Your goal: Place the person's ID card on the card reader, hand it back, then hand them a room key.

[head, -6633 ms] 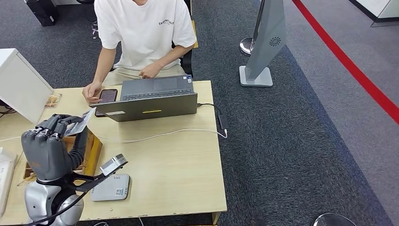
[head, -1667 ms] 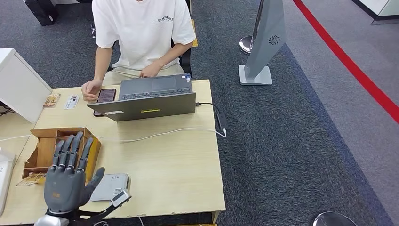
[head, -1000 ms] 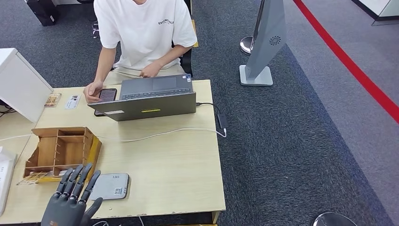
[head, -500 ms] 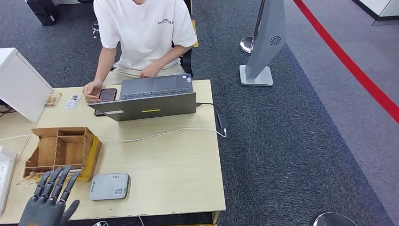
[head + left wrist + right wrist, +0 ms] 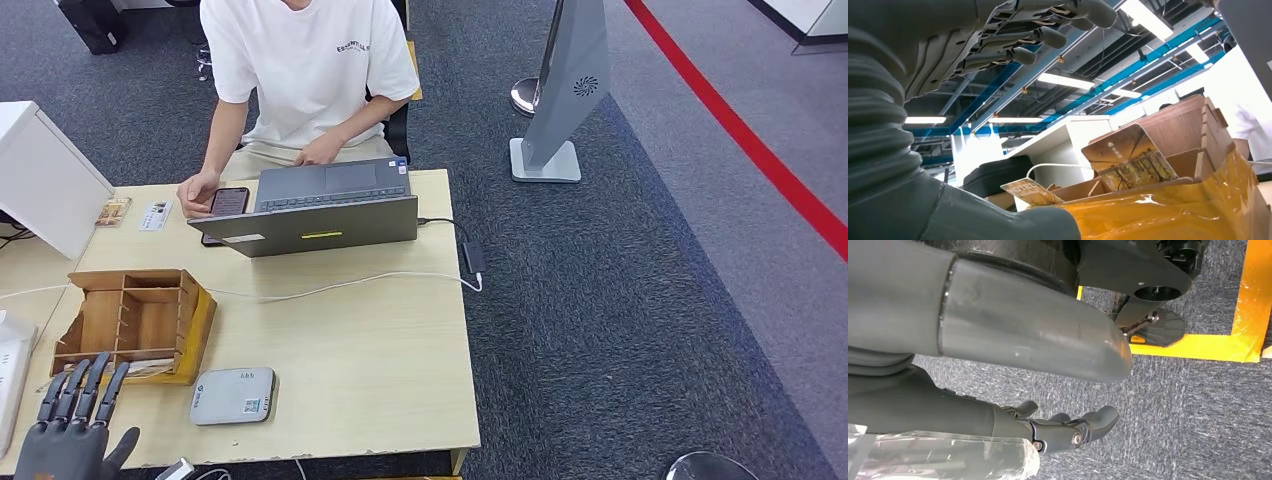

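Head view first: the left hand rises at the near left corner of the table, fingers straight and apart, holding nothing. Just ahead of it stands a wooden box divided into slots, with yellow tape on its side, and a room key lies at its near edge, a thin card too small to read from here. To the right of the box lies the card reader, a flat grey pad with rounded corners, a small green mark and a label; nothing rests on it. The ID card, a small pale card with dark print, lies flat at the far left of the table, near the person's hand, which rests beside a phone. The person, in a white T-shirt, sits behind an open grey laptop, and a white cable runs across the tabletop. Left wrist view: the left hand has its dark fingers stretched out and separated, grasping nothing. Beyond it the wooden box holds a room key propped at a tilt, brown-gold with a picture of trees; a second card printed with the word HOTEL leans nearby. Right wrist view: the right hand hangs over grey carpet, its fingers loosely curved and holding nothing.
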Robot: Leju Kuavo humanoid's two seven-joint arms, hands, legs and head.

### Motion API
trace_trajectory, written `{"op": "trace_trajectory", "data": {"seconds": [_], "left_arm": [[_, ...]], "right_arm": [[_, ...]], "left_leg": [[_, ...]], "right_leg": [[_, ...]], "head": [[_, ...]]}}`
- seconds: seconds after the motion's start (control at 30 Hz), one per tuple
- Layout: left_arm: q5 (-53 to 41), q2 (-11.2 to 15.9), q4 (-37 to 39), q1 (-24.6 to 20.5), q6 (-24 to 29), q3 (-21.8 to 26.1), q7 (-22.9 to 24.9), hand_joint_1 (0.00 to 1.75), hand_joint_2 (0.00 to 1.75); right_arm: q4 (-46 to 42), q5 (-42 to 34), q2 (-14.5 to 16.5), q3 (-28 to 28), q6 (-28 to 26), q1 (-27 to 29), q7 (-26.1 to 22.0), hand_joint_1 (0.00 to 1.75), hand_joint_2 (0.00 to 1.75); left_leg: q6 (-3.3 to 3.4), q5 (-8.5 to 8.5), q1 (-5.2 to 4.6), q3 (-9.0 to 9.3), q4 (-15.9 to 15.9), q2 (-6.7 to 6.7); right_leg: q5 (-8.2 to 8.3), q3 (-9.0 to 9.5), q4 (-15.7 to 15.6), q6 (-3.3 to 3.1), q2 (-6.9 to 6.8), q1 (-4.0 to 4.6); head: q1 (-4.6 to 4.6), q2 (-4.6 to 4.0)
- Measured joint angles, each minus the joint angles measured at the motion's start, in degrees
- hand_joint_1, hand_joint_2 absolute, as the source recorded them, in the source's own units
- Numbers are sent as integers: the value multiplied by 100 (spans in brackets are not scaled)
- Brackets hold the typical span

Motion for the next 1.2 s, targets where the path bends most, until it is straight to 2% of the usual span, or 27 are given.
{"op": "trace_trajectory", "data": {"seconds": [0.53,0.73,0.87,1.03,1.2], "left_arm": [[-309,-15,446,-435,2,210,93,0,175],[-463,16,620,-662,2,168,491,0,175],[-401,142,737,-803,3,16,832,0,175],[-239,314,888,-987,4,-167,961,0,175],[-299,357,975,-1061,4,-422,1208,0,175]], "right_arm": [[24,39,-40,14,26,-3,-38,0,0],[37,97,-42,37,20,-34,6,0,0],[56,132,-40,55,20,-59,52,0,0],[65,162,-40,66,25,-68,38,0,0],[77,162,-40,71,28,-67,2,0,0]], "left_leg": [[-1,2,0,1,0,-1],[-1,2,0,3,1,0],[-1,3,0,3,1,0],[0,4,1,4,1,0],[1,5,0,3,1,1]], "right_leg": [[1,0,0,-1,-1,0],[2,0,0,-1,0,0],[2,0,1,-1,0,0],[4,-1,1,-4,0,0],[5,0,1,-4,1,0]], "head": [[1,0],[1,0],[0,0],[0,0],[1,0]]}}
